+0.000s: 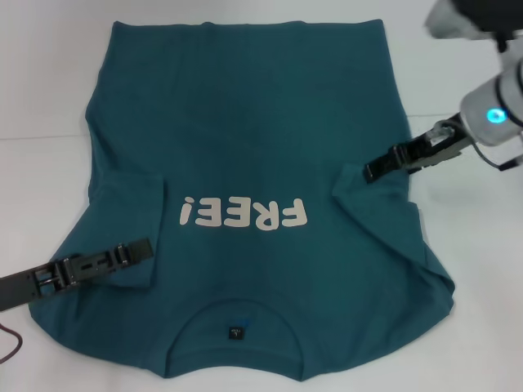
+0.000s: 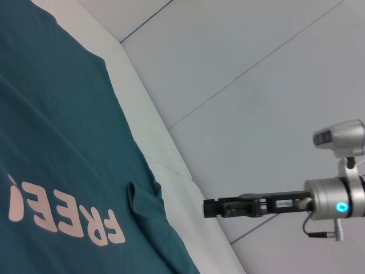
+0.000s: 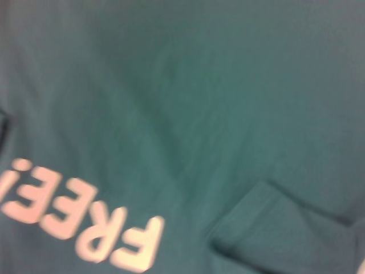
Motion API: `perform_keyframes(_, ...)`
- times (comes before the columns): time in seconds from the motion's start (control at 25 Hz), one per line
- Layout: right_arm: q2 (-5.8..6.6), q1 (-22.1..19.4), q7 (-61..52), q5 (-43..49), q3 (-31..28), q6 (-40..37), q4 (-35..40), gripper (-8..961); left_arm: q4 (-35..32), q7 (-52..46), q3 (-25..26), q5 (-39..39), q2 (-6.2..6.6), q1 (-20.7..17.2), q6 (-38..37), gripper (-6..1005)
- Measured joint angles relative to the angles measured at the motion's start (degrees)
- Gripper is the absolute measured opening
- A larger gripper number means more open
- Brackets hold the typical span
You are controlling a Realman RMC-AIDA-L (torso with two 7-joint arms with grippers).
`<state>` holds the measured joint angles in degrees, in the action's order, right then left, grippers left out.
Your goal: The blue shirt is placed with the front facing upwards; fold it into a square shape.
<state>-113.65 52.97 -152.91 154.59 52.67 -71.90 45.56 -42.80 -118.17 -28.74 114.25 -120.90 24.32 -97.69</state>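
Note:
The blue shirt (image 1: 245, 122) lies flat on the white table (image 1: 41, 82), front up, with its collar and dark neck label (image 1: 235, 331) nearest me. Cream "FREE!" lettering (image 1: 243, 214) crosses the chest. Both short sleeves are folded inward onto the body, the left sleeve (image 1: 122, 212) and the right sleeve (image 1: 376, 208). My left gripper (image 1: 147, 247) is held well above the left sleeve's fold. Just at the shirt's right edge, my right gripper (image 1: 369, 171) sits beside the right sleeve fold; it is open, holding nothing. The shirt (image 3: 199, 114) fills the right wrist view.
White tabletop surrounds the shirt on the left (image 1: 33, 163) and right (image 1: 474, 245). A thin cable (image 1: 10, 343) runs by the left arm at the near left. Beyond the table's far edge is grey tiled floor (image 2: 256, 85).

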Motion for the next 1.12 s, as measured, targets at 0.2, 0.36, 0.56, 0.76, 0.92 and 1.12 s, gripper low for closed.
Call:
perform_keyframes(0.2,1.53,-6.2,4.4,-12.2,-4.3,-4.7,1.0,882,0.0,0.0,0.0,0.0,-0.03,0.2,0.0,657)
perform_keyframes(0.36,3.76,-10.4,6.4,-19.8,-8.0,-7.2,-0.2,872,0.0,0.0,0.1,-0.2,-0.04,0.3,0.1,658)
perform_keyframes(0.56,6.95,-13.5,6.5,-23.6,-12.9,-8.1,-3.6,872,0.1,0.2,0.1,-0.6,-0.04,0.3,0.1,658)
perform_keyframes(0.76,8.53,-13.9,5.5,-22.8,-15.3,-5.5,-7.8,873,0.5,0.4,0.1,-0.6,0.0,0.3,0.0,657)
perform_keyframes(0.92,8.32,-12.4,5.0,-19.1,-15.0,-2.2,-10.7,873,1.5,0.4,0.1,-0.6,0.36,0.3,0.0,657)
perform_keyframes(1.12,6.46,-10.5,5.1,-13.9,-14.9,2.0,-12.2,873,1.6,0.3,0.1,-0.6,0.35,0.0,0.0,657)
